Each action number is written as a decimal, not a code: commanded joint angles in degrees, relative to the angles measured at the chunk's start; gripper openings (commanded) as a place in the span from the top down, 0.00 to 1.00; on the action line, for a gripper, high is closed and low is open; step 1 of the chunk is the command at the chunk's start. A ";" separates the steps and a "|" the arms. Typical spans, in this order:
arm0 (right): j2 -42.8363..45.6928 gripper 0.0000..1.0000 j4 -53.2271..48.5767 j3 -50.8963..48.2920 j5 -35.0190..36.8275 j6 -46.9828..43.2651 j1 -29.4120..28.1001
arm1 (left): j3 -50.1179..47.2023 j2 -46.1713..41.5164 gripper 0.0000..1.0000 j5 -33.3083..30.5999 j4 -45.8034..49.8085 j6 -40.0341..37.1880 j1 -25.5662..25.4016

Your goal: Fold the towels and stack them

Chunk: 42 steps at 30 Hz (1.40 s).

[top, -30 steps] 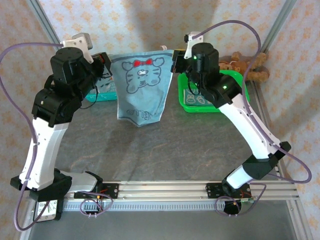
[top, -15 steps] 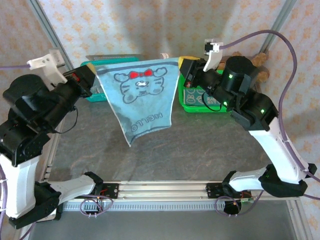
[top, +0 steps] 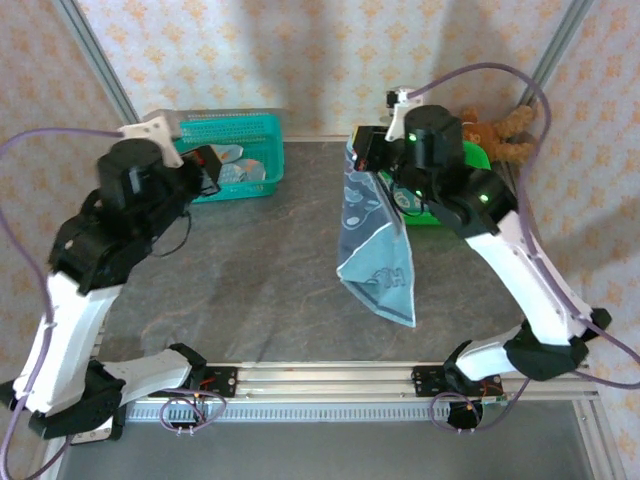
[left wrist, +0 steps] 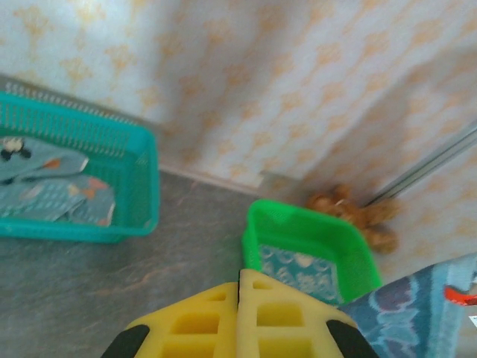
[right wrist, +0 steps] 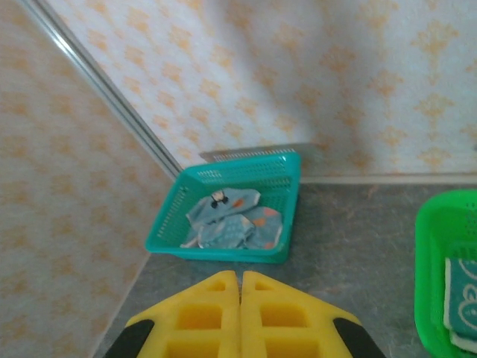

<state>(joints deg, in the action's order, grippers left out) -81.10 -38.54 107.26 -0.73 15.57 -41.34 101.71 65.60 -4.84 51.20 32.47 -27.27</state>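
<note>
A blue printed towel (top: 378, 240) hangs above the bench (top: 250, 290) from the right gripper (top: 362, 152), its jaws clenched on it, while the left gripper (top: 207, 166), jaws shut and empty, hovers near the teal basket (top: 232, 118); laying it flat to fold likely calls for pinching a second corner.

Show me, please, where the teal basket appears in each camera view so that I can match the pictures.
Top external: teal basket at the upper left, by the back wall.
Left wrist: basket at the left edge, towels inside.
Right wrist: basket centre-left, near the corner post, towels inside.
Shared landmark: the green tray, to the basket's right in all three.
</note>
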 commanded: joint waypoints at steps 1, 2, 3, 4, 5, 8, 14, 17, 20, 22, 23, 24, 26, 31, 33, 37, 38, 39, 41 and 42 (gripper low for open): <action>-3.06 1.00 2.10 -1.57 -2.21 2.12 0.64 | -5.33 1.97 0.98 2.05 -2.78 -1.42 2.27; -3.92 1.00 2.28 -1.78 -2.42 2.53 0.67 | -7.19 2.07 0.89 3.00 -3.66 -1.00 3.08; -4.83 1.00 2.47 -2.04 -2.84 3.07 0.67 | -9.52 2.07 0.81 4.43 -5.06 -0.59 4.00; -5.64 1.00 2.83 -2.22 -3.40 3.76 0.65 | -11.81 2.00 0.74 5.77 -6.37 -0.07 4.76; -6.34 1.00 2.94 -2.45 -3.63 4.30 0.65 | -13.57 1.97 0.71 6.79 -7.29 0.20 5.29; -8.94 1.00 2.98 -2.75 -3.82 6.81 0.61 | -18.18 2.16 0.65 8.36 -8.53 0.25 6.56; -17.25 1.00 1.49 -2.31 -6.87 9.88 0.65 | -25.85 2.07 0.57 10.25 -9.88 -0.41 8.44; -20.19 1.00 1.19 -1.45 -5.92 10.16 0.65 | -29.86 1.63 0.52 10.37 -11.44 -1.53 8.63; -22.38 1.00 1.76 -0.86 -4.16 10.08 1.07 | -35.98 2.12 0.51 12.87 -15.79 -1.54 8.69; -24.34 1.00 1.81 -0.11 -3.90 10.29 2.02 | -40.16 3.03 0.50 14.45 -19.50 -0.45 8.64; -25.14 1.00 1.73 0.18 -3.51 10.40 2.54 | -41.72 3.69 0.50 14.97 -20.99 0.16 8.68; -26.16 1.00 1.72 0.40 -2.91 10.44 3.19 | -43.28 4.56 0.49 15.50 -22.69 1.11 8.65; -27.87 1.00 1.46 0.66 -2.58 10.58 4.42 | -45.00 6.72 0.49 16.15 -24.82 2.35 8.67; -30.74 1.00 -0.10 -1.18 -2.41 11.26 6.95 | -45.44 13.73 0.49 17.88 -27.87 4.33 8.67; -30.33 1.00 0.26 -3.80 -2.13 10.91 7.14 | -45.13 16.30 0.50 18.16 -28.72 5.06 8.64; -27.46 1.00 1.03 -10.02 -0.88 10.78 7.15 | -44.37 20.40 0.51 19.02 -31.11 6.58 8.63; -26.57 1.00 1.38 -11.57 -0.70 10.88 7.15 | -44.16 21.41 0.51 19.33 -31.57 6.93 8.68; -25.49 1.00 1.75 -13.28 -0.52 11.02 7.15 | -43.78 22.63 0.51 19.51 -31.97 7.23 8.57; -23.86 1.00 2.81 -16.25 -0.31 11.49 7.11 | -42.91 24.99 0.53 19.04 -32.03 8.14 8.58; -23.19 1.00 3.24 -17.43 -0.34 11.61 7.14 | -42.46 26.20 0.53 18.59 -32.27 8.51 8.55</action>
<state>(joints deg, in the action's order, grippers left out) -109.56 -36.73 91.59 -3.49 26.02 -34.04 57.04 89.71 13.76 21.30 38.85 -19.00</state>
